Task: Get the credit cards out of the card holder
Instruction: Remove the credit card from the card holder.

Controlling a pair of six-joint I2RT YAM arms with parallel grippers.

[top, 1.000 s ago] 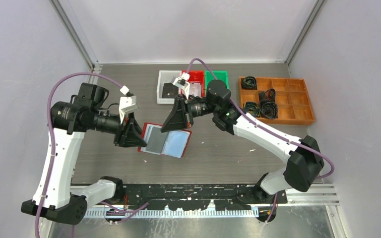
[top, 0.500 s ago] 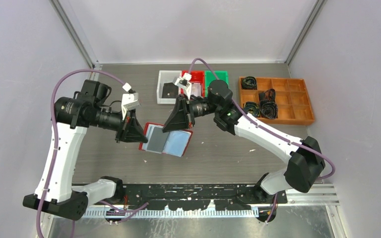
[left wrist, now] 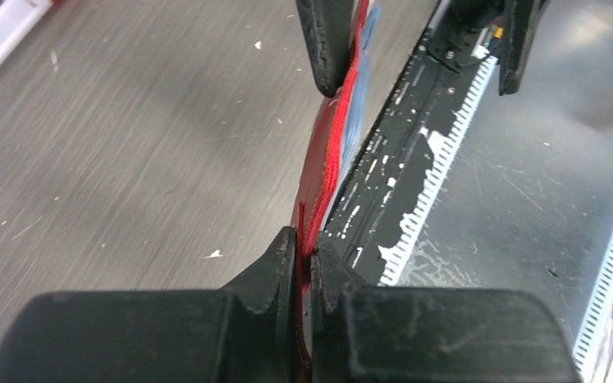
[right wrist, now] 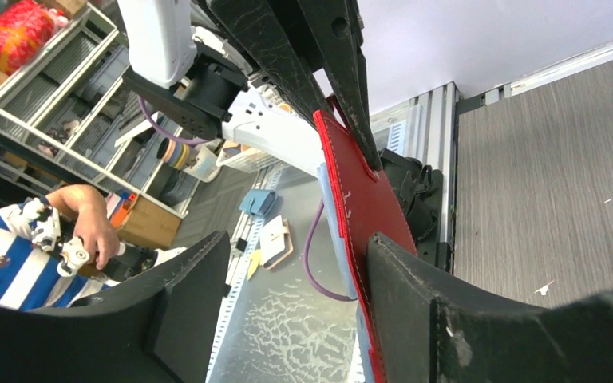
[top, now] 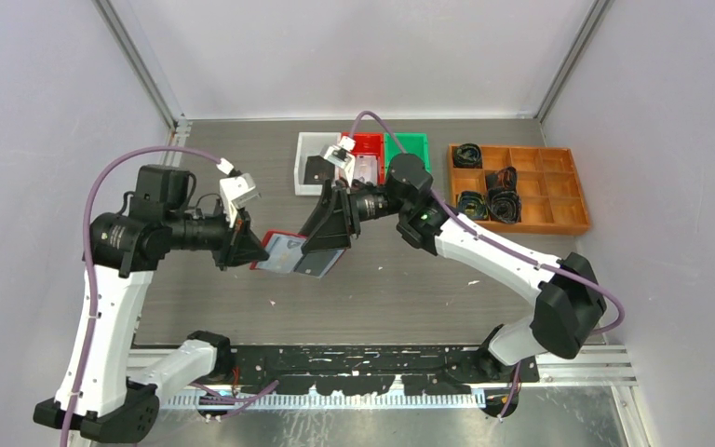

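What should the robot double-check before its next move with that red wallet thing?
1. Left end effector clamped on the card holder: ok, shut on its red edge.
2. Right end effector open: ok, jaws apart astride the holder's opposite edge, one finger against the red cover.
3. Holder off the table: ok, held edge-on in the air.
4. A credit card exposed to grab: cannot tell; a dark grey card shows, but inside a pocket.
5. Card pinched by the right end effector: not ok, it holds nothing.
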